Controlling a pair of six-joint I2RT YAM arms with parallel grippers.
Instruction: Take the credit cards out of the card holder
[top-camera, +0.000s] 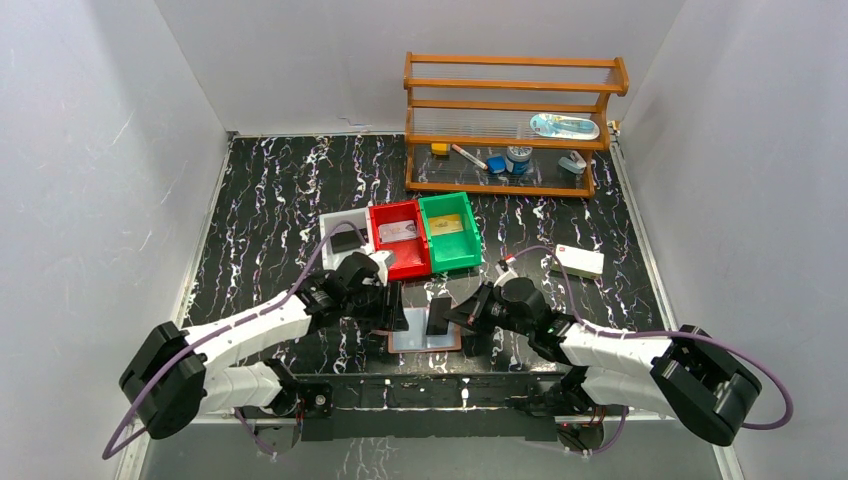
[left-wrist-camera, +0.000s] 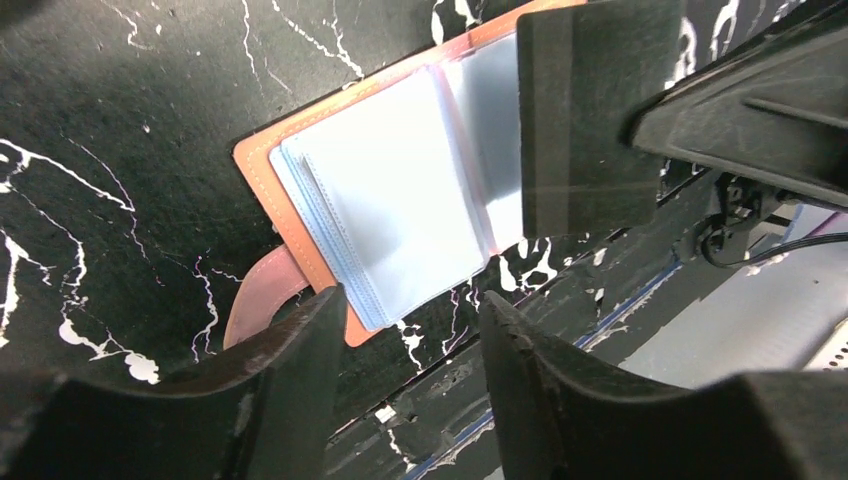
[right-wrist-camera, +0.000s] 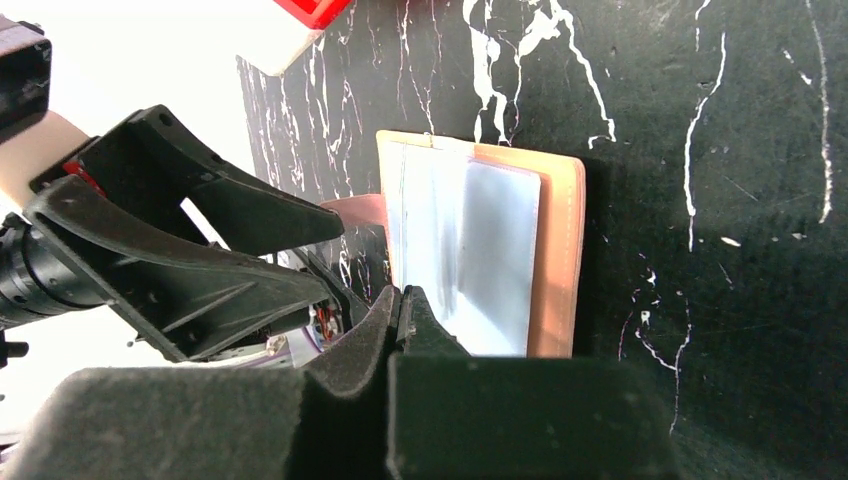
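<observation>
The card holder (top-camera: 418, 342) lies open near the table's front edge: reddish-brown leather with pale grey-blue clear pockets (left-wrist-camera: 400, 190) and a strap tab (left-wrist-camera: 258, 295) at its left. I see no card in the pockets that show. My left gripper (left-wrist-camera: 412, 310) is open and empty, just above the holder's near left corner. My right gripper (right-wrist-camera: 402, 295) is shut, with its tips pinched on a black card above the holder. The black card (left-wrist-camera: 585, 110) covers part of the holder's right page. In the top view both grippers, left (top-camera: 393, 312) and right (top-camera: 438, 316), meet over the holder.
A white tray (top-camera: 345, 222), a red bin (top-camera: 398, 262) and a green bin (top-camera: 452, 258) stand just behind the holder, each with a card-like thing inside. A white box with a red mark (top-camera: 580, 262) lies at the right. A wooden shelf (top-camera: 510, 85) stands at the back.
</observation>
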